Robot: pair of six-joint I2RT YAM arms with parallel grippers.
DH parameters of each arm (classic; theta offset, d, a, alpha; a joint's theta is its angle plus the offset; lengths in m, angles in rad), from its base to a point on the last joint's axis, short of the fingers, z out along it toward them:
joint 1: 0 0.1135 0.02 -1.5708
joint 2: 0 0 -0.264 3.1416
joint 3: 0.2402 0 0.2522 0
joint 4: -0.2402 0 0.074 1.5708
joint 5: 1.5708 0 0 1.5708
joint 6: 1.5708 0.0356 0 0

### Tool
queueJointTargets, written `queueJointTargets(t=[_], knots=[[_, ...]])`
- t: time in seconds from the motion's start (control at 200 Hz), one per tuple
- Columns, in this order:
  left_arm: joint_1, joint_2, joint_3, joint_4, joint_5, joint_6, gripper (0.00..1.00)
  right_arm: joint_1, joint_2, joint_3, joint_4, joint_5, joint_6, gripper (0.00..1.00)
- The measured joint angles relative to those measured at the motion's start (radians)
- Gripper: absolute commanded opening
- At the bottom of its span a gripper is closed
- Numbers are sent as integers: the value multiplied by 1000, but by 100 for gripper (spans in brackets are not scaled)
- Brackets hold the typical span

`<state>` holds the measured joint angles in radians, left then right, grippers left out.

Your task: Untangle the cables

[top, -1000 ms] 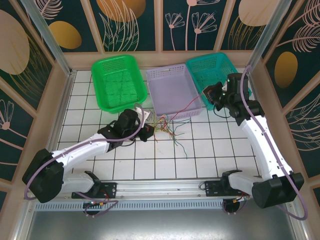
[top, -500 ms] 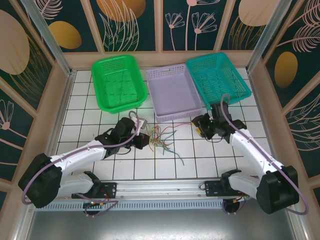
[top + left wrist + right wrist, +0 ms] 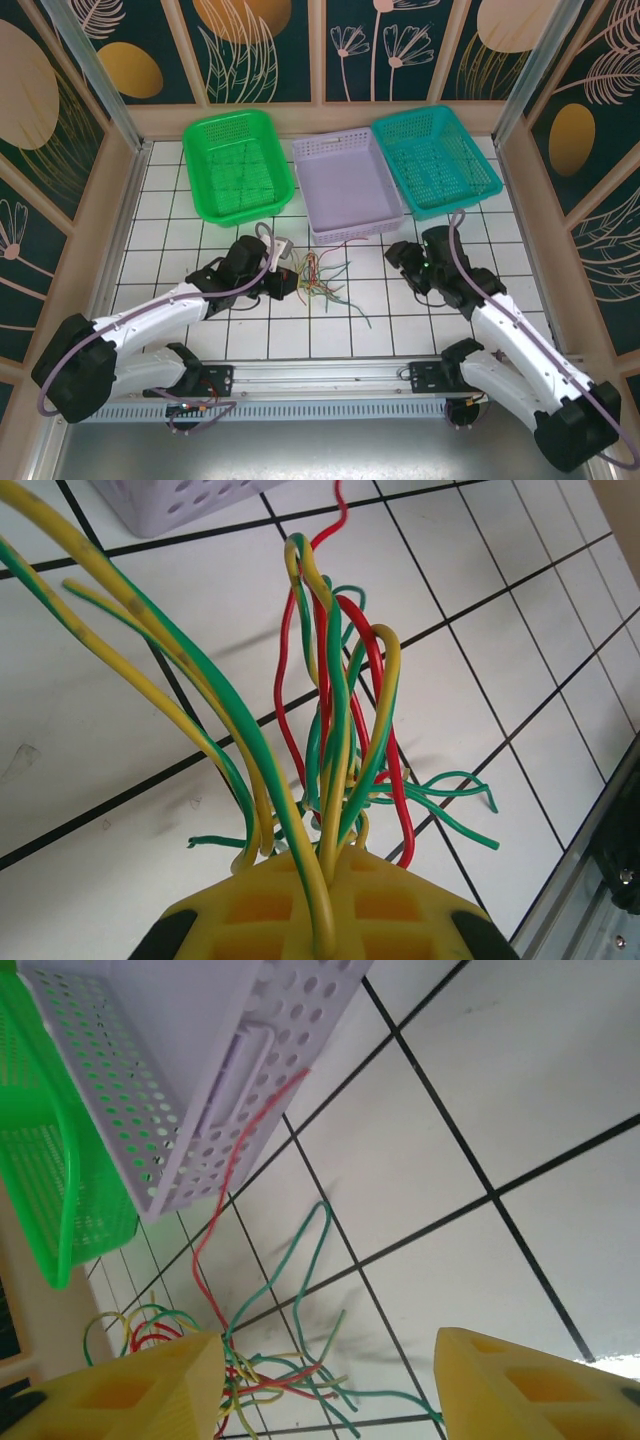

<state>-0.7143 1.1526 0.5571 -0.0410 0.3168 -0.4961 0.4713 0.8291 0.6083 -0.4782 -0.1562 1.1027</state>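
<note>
Three baskets line the far edge of the white tiled desk [image 3: 190, 330], beyond both pincers: a green basket [image 3: 238, 165], a lilac basket [image 3: 347, 187] in the middle and a teal basket [image 3: 435, 160]. Dark walls [image 3: 90, 60] painted with leaves and gold discs, framed in pale wood, close the desk in on three sides. A metal rail [image 3: 320, 375] runs along the near edge by the arm bases.

The left pincer [image 3: 285, 283] sits low over the tiles, clamped on the cables [image 3: 322, 278]. In its wrist view the yellow pads are pressed together around green, yellow and red strands. These fan out straight ahead of its tips (a fair tangle, loops crossing over one another).

The bunch lies on the desk between the two pincers, just in front of the lilac basket's near wall. One red wire [image 3: 215, 1230] strays from it up to that wall; whether it touches I cannot tell.

The right pincer [image 3: 398, 255] hangs on the other side of the bunch, apart from it. Its fingers [image 3: 130, 1385] are spread wide and hold nothing.

Bare tiles lie between this pincer and the bunch and on out to its right toward the side wall. Behind both pincers, toward the rail, the tiles are bare as well. To the left of the left pincer the tiles run bare to the wall. On the far side the baskets stand close.
</note>
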Motion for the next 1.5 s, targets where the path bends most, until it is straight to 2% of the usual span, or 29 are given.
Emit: queueJointTargets(t=[0.08, 0.225, 0.415, 0.646, 0.921, 0.961, 1.056, 1.176, 1.316, 1.386, 1.496], knots=[[0, -8, 0, -5, 0, -3, 0, 25, 63, -44, 79, -29, 74, 48], [0, -8, 0, -16, 0, -3, 0, 129, 310, -63, 292, -86, 256, 45], [0, -8, 0, -16, 0, -3, 0, 192, 547, 21, 478, -136, 470, 42], [0, 2, 0, -16, 0, -3, 0, 241, 697, 43, 622, -179, 656, 35], [0, 2, 0, -16, 0, -3, 0, 230, 802, 63, 689, -175, 715, 29], [0, 0, 0, -16, 0, -3, 0, 222, 813, 68, 695, -171, 714, 23], [0, -6, 0, -16, -3, -3, 0, 205, 824, 72, 706, -166, 710, 0], [0, -8, 0, -19, -26, -3, 0, 188, 809, 72, 679, -164, 698, 0], [0, -6, 3, -59, -122, -15, 0, 134, 663, 71, 485, -131, 623, 0], [0, -5, 9, -84, -184, -34, 0, 53, 519, 51, 385, -107, 567, 0], [0, 7, 9, -121, -269, -69, 0, -159, 270, 10, 239, -55, 457, 0]])
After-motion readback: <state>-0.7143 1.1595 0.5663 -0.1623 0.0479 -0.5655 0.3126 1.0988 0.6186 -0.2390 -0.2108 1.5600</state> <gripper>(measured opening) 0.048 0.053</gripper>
